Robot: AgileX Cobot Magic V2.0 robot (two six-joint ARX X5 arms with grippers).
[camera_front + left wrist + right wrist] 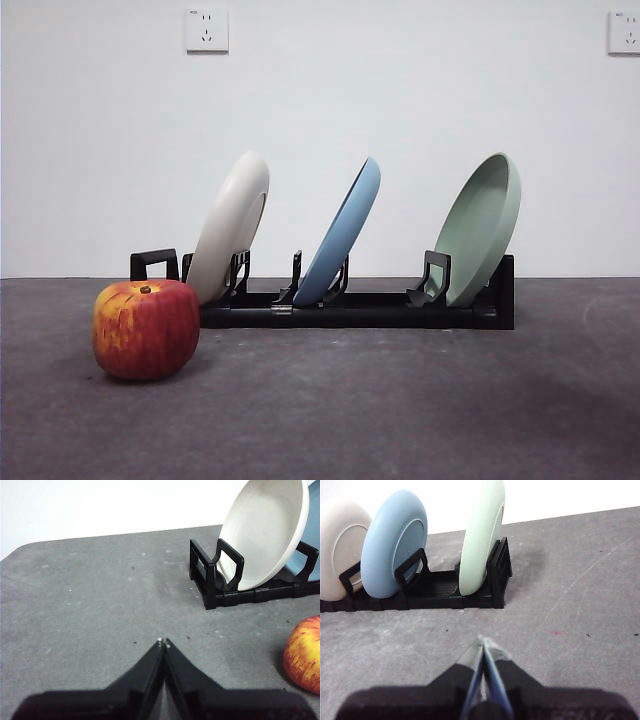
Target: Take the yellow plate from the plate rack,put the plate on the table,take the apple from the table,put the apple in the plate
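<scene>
Apple (304, 655) cut off at left wrist frame edge; yellow plate (230, 224) sits in plate rack (350, 308). Left gripper (163, 642) and right gripper (484, 641) both pinched closed, empty, over table (400, 400).

Light is even and soft in all three views, bright on the white wall (320, 130), with no hard glare. In the front view the apple (146, 328) casts a faint shadow toward 4 o'clock on the table (400, 400), and the rack (350, 310) stays sharp. Both wrist views blur at 6 o'clock, where the jaws sit too close for focus.
</scene>
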